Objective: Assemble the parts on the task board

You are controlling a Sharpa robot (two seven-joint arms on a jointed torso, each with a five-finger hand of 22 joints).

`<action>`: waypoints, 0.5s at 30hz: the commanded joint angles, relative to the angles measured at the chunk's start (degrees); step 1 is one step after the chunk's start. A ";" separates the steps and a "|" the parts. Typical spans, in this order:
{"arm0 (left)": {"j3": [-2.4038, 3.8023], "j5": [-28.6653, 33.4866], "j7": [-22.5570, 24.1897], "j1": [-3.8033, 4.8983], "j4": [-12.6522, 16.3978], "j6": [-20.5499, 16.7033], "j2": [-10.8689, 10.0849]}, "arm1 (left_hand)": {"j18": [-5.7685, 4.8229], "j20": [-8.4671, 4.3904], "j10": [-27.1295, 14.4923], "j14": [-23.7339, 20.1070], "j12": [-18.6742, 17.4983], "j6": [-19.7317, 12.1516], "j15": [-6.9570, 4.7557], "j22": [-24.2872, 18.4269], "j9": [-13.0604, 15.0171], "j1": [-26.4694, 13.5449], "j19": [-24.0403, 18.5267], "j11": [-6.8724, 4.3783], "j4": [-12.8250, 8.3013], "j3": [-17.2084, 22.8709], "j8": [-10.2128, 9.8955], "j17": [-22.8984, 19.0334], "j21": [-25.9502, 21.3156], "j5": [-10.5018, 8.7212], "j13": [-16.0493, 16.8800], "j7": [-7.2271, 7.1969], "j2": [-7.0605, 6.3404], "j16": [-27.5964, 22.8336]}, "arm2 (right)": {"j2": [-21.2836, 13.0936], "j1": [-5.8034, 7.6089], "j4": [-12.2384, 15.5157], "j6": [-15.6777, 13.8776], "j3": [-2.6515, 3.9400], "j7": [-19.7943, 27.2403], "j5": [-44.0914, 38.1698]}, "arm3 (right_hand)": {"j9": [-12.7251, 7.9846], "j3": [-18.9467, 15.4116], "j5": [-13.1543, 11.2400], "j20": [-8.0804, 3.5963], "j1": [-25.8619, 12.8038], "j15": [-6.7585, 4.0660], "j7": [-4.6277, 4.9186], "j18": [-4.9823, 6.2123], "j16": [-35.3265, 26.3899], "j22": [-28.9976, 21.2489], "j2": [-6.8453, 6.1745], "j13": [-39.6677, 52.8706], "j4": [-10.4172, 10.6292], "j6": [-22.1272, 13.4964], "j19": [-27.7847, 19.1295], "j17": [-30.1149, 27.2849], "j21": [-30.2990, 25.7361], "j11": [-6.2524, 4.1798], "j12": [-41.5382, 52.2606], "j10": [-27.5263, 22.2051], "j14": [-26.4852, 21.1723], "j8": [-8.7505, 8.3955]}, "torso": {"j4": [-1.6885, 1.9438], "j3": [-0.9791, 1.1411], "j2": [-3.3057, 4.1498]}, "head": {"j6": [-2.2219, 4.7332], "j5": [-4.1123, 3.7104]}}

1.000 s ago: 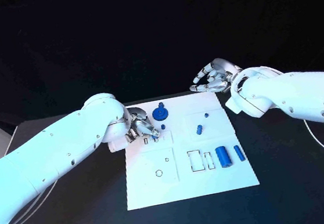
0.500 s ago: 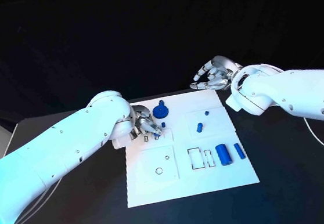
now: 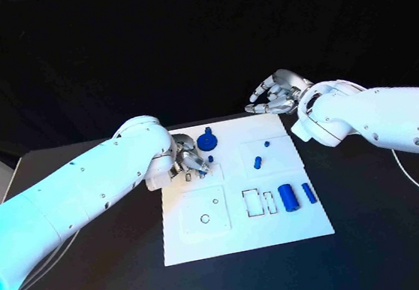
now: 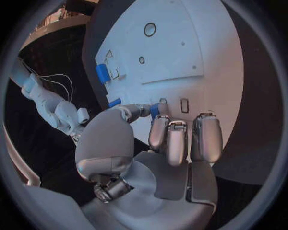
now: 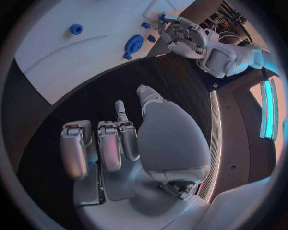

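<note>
Left hand (image 3: 190, 165) over the board's (image 3: 290, 224) far left corner, pinching a small blue part (image 4: 155, 109) between thumb and a fingertip, other fingers curled. Part just above a small rectangular slot (image 4: 185, 105) in the board. Judged step: seating that part.

Right hand (image 3: 273, 99) off the board, beyond its far right corner, over the table (image 3: 401, 233); fingers curled in, nothing held.

Other parts on the board: gear (image 3: 207, 144) near the far edge, just beside the left hand; two small pieces (image 3: 260, 156) right of centre; large cylinder (image 3: 287, 197) and thin cylinder (image 3: 308, 193) near the right edge, next to outlined recesses.

Risks, as judgement:
- Misalignment with the slot. Cause: pinch covers most of the part, tilt hard to read. Result: jamming or a skewed seat.
- Slip on release. Cause: small contact area. Result: part rolling off the left edge.
- Contact with the gear. Cause: hand and gear close together. Result: gear pushed out of place.
- Board shift under downward pressure. Cause: right hand not bracing the board.
</note>
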 commanded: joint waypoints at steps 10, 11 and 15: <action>-0.09 -1.22 -0.13 0.02 0.61 1.49 -0.40 | -0.76 -0.13 0.35 5.84 0.12 3.48 -0.47 0.03 0.11 0.32 0.16 -0.08 -7.61 7.18 0.18 15.09 0.35 0.49 -0.03 -3.15 0.59 0.21 | 0.07 0.00 -0.28 -0.24 0.02 0.35 -0.70 | 0.11 -0.26 0.31 0.21 -0.62 0.22 0.08 -0.76 -0.22 13.46 -0.04 12.39 0.00 -0.39 5.36 10.78 -0.36 0.26 -0.48 2.80 5.04 0.26 | 0.03 -0.04 0.04 | -0.44 0.08; -0.10 -1.23 -0.15 0.02 0.65 1.69 -0.43 | -0.76 -0.13 0.35 5.84 0.12 3.48 -0.47 0.03 0.11 0.32 0.16 -0.08 -7.61 7.18 0.18 15.09 0.35 0.49 -0.03 -3.15 0.59 0.21 | 0.07 0.00 -0.31 -0.25 0.02 0.35 -0.71 | 0.11 -0.26 0.31 0.21 -0.62 0.22 0.08 -0.76 -0.22 13.46 -0.04 12.39 0.00 -0.39 5.36 10.78 -0.36 0.26 -0.48 2.80 5.04 0.26 | 0.02 -0.04 0.04 | -0.45 0.10; -0.12 -1.25 -0.22 0.02 0.66 2.42 -0.46 | -0.77 -0.14 0.40 5.84 0.17 3.50 -0.49 0.09 0.14 0.34 0.19 -0.10 -7.67 7.21 0.18 15.09 0.37 0.58 0.06 -3.16 0.59 0.21 | 0.09 0.00 -0.44 -0.59 0.02 0.49 -0.70 | 0.12 -0.27 0.35 0.21 -0.63 0.22 0.09 -0.73 -0.26 13.38 -0.05 12.15 0.00 -0.41 5.33 10.68 -0.46 0.26 -0.78 2.52 5.01 0.27 | 0.04 -0.05 0.03 | -0.65 0.11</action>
